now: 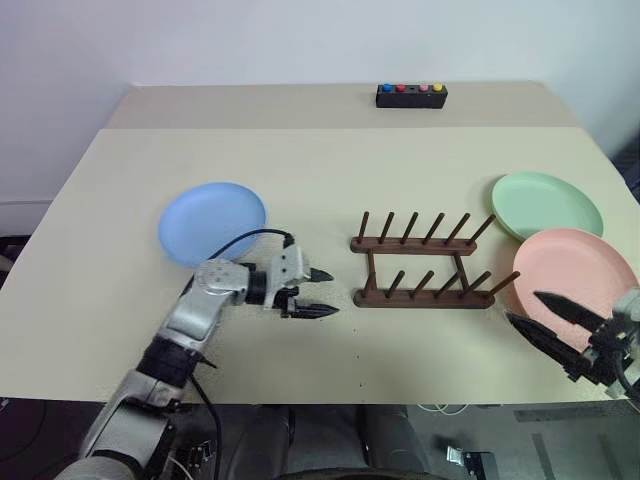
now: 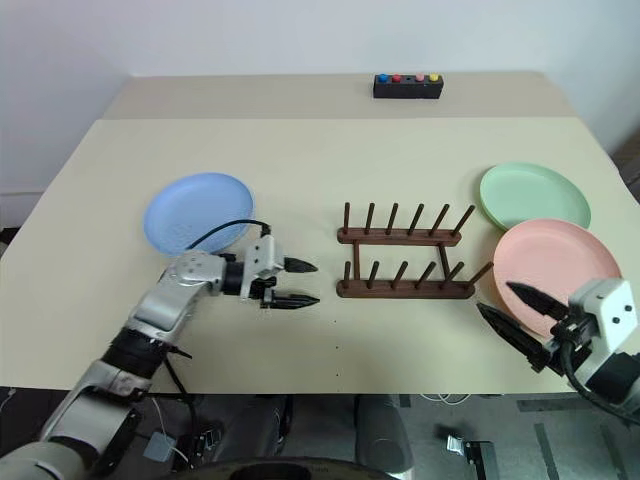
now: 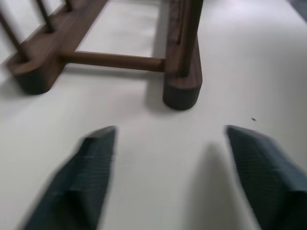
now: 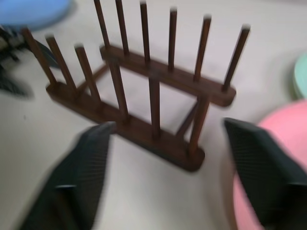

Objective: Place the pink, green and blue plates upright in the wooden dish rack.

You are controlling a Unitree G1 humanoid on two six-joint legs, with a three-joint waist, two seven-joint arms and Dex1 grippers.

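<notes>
1. Now the left pincer (image 1: 322, 292) is released and empty, the wooden dish rack (image 1: 425, 262) just past its tips, the blue plate (image 1: 212, 220) behind it
2. Right pincer (image 1: 538, 318) released, empty, over the pink plate (image 1: 570, 270); green plate (image 1: 546, 203) beyond

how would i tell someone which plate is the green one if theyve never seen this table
Start at the wooden dish rack mid-table and look to its right. Two plates overlap there; the green plate is the farther one, partly tucked under the pink plate.
</notes>
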